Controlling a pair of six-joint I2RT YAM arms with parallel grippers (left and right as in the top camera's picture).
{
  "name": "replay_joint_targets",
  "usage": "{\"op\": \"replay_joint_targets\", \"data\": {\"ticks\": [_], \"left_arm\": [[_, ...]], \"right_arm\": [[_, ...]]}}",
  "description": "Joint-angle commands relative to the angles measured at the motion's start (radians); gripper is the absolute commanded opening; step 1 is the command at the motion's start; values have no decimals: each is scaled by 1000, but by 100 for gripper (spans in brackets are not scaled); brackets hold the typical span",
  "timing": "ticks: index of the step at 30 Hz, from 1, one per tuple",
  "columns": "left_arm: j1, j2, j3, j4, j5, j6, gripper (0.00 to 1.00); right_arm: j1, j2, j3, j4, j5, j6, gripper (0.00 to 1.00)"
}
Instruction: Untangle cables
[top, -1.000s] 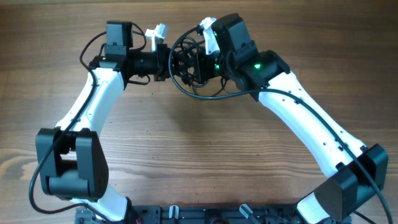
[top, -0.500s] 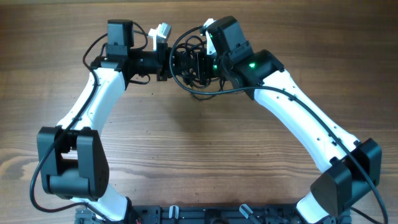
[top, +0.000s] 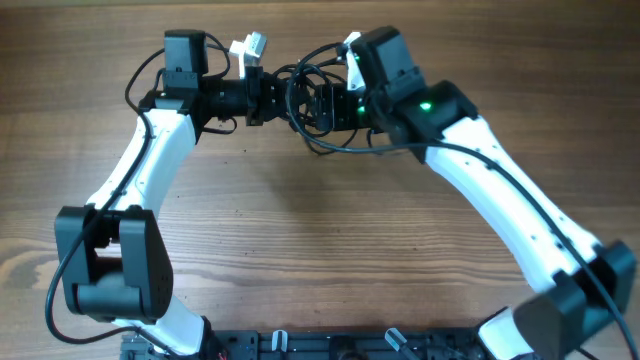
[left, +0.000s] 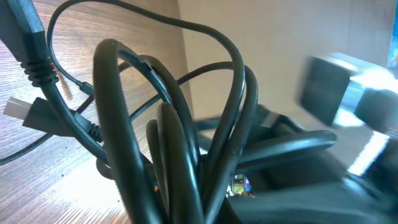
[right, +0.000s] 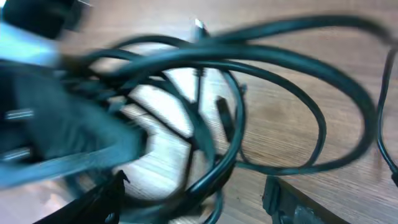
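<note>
The cables (top: 303, 92) form a black knot held above the wooden table at the back, between the two wrists. My left gripper (top: 268, 98) comes in from the left and is shut on the knot's left side. In the left wrist view the cables (left: 180, 155) fill the frame and run down into the jaws, hiding the fingers; a metal-tipped plug (left: 25, 112) hangs at the left. My right gripper (top: 325, 108) faces the knot from the right and is open. Its fingers (right: 102, 199) stand wide apart, with loops of the cables (right: 205, 143) hanging loose between them.
The wooden table (top: 300, 230) spreads out in front of the knot. The arms' own thicker black wires (top: 140, 80) loop beside the wrists. A black base rail (top: 300, 345) runs along the front edge. A pale wall (left: 261, 37) rises behind the table.
The right gripper has opened from shut and its wrist has drawn back to the right. The left gripper keeps its hold; the knot has shifted slightly up and to the right.
</note>
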Motion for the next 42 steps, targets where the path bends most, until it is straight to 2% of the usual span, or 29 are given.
{"op": "replay_joint_targets", "data": {"ticks": [1, 3, 6, 9, 10, 13, 16, 19, 25, 35, 42], "left_arm": [[5, -35, 27, 3, -56, -68, 4], [5, -35, 27, 3, -106, -163, 4], [5, -35, 27, -13, -190, -413, 4], [5, -35, 27, -27, -281, -814, 4], [5, -35, 27, -27, -291, -1039, 4], [5, -35, 27, -26, -292, -1379, 4], [5, -35, 27, 10, -313, -1625, 4], [7, -35, 27, 78, -340, -1653, 4], [41, -35, 27, 80, -395, -1653, 4], [49, -35, 27, 79, -369, -1653, 4], [49, -35, 27, 79, -346, -1653, 4]], "right_arm": [[-4, -70, -4, -3, -27, -1, 74], [-7, -84, -4, -4, -26, -1, 74], [-16, -88, -4, -17, -19, 24, 74], [-15, -87, -7, -64, -21, 51, 74], [-11, -87, -9, -79, -21, 51, 74], [0, -84, -14, -100, -21, 51, 74], [14, -67, -14, -96, -20, 52, 74], [19, -20, -14, -69, -21, 79, 74], [60, 93, -14, 34, -27, 78, 72], [82, 270, -14, 287, 57, 188, 50], [82, 342, -14, 399, 104, 197, 49]]}}
